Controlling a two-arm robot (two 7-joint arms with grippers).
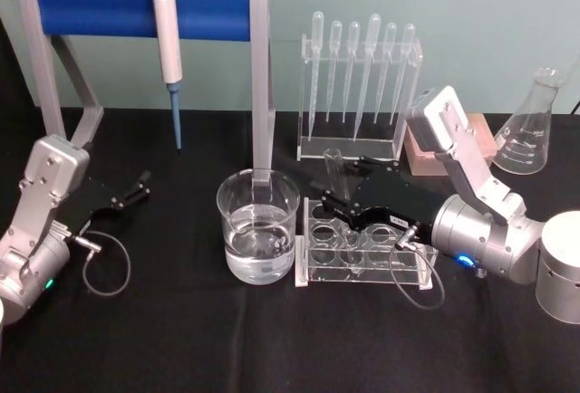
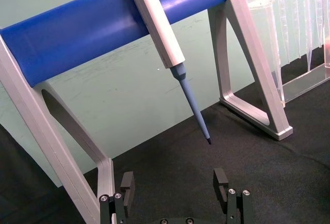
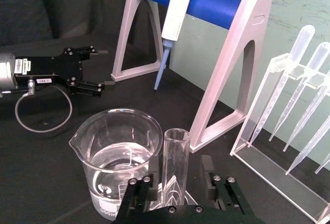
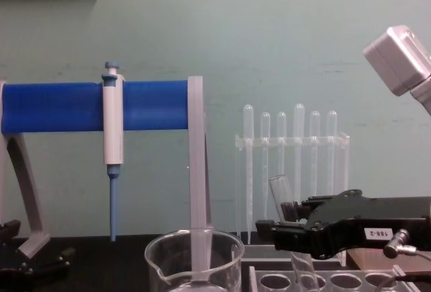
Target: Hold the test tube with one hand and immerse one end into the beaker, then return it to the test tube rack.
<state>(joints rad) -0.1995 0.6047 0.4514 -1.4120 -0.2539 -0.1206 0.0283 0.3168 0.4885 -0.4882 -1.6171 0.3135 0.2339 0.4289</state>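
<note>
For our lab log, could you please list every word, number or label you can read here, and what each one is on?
"188-2": white label on the right claw, over the test tube rack.
Small labels on the left claw, parked at the left: too small to read.
White print low on the beaker: partly hidden, unreadable.
Graduation marks on the flask: too blurred to read.
</note>
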